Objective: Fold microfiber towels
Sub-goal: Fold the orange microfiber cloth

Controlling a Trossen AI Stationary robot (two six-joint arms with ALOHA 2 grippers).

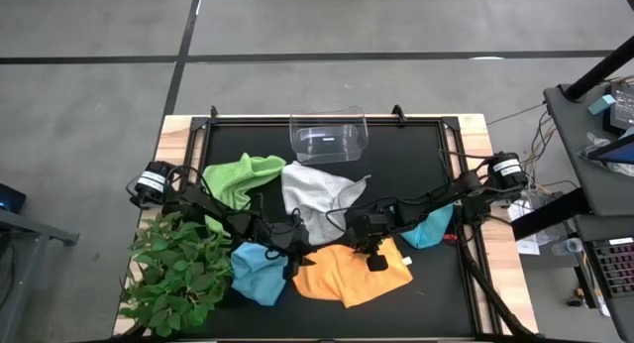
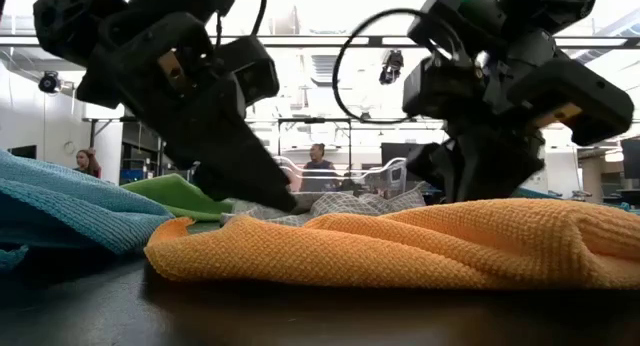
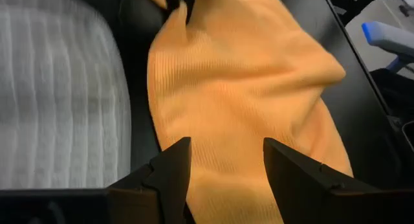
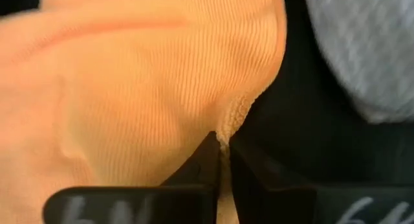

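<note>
Crumpled soft orange microfiber towel partly hidden under both arms. Right gripper jaws clamped on its edge; left gripper jaws apart above it.

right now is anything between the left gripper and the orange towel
Nothing visible. The left gripper hangs open directly over the orange towel, with only bare cloth between its fingers. The right gripper is shut on that towel's edge, off to the side near the grey-white towel, not in the left's path.
</note>
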